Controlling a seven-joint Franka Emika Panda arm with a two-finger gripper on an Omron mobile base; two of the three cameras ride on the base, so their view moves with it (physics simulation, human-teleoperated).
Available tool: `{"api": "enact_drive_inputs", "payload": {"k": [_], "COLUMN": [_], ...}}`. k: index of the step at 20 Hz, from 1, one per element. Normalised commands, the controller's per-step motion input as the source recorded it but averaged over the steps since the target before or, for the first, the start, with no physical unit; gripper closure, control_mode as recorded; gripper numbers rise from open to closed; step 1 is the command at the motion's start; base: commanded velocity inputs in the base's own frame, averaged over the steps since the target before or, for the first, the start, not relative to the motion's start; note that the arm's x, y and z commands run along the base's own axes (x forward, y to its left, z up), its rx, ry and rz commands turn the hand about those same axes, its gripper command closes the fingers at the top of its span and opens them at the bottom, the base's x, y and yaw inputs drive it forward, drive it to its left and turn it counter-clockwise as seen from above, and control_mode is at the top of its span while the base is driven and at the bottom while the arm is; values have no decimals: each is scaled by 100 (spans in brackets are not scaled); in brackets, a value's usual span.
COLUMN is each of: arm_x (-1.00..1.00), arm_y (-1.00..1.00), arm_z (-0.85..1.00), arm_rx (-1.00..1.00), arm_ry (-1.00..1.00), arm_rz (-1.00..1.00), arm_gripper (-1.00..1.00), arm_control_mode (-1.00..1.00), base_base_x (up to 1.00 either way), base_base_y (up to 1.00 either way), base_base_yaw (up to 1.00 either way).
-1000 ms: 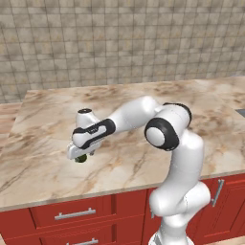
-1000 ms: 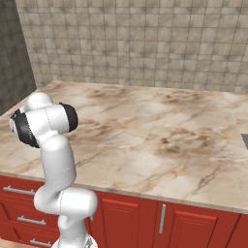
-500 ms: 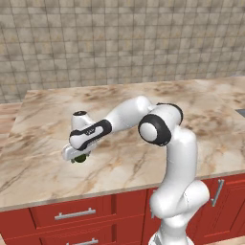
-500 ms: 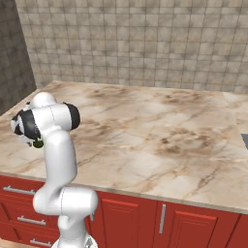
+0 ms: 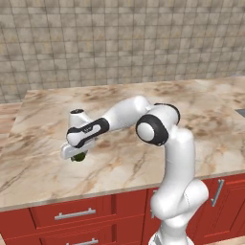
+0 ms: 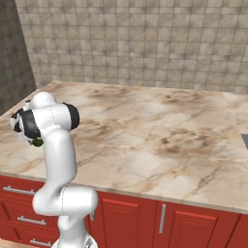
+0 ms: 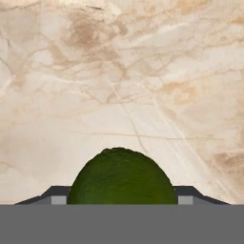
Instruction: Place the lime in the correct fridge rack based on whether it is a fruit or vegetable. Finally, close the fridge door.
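Observation:
The lime (image 5: pixel 79 156), a small dark green glossy ball, is held just off the marble counter (image 5: pixel 143 158) near its front left. My gripper (image 5: pixel 77 155) points down over it, and its two fingertips (image 7: pixel 59 196) press against the lime's sides. In the hand view the lime (image 7: pixel 121 178) bulges up between the tips at the bottom. From the right base camera the lime (image 6: pixel 36 142) peeks out under the hand (image 6: pixel 26 127) at the far left. The fridge rack and the fridge door are out of view.
Red cabinet drawers and doors (image 5: pixel 72 215) run below the counter's front edge. A tiled wall (image 5: pixel 119 43) stands behind. The counter's left edge (image 6: pixel 19 109) lies close to the hand, with a dark wall beyond.
The hand has risen slightly with the lime. Its jaws, wide apart before, have closed in against the lime's sides.

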Motion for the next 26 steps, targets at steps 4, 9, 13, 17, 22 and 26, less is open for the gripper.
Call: {"api": "enact_drive_inputs", "payload": {"k": [4,9,13,17,22,26], "arm_x": [-24,-86,-100,-100,-99,-77], "arm_y": [-4,-56,-100,-100,-100,-100], "arm_z": [5,42,45,46,53,78], "arm_rx": [0,0,0,0,5,21], "arm_ry": [0,-9,-20,-22,-16,-2], "arm_rz": [0,-2,0,0,-4,-17], "arm_gripper": [100,100,100,100,100,100], "arm_control_mode": [-100,-100,-100,-100,-100,-100], "base_base_x": [0,0,0,0,0,0], "base_base_y": [0,0,0,0,0,0], "base_base_yaw": [0,0,0,0,0,0]}}
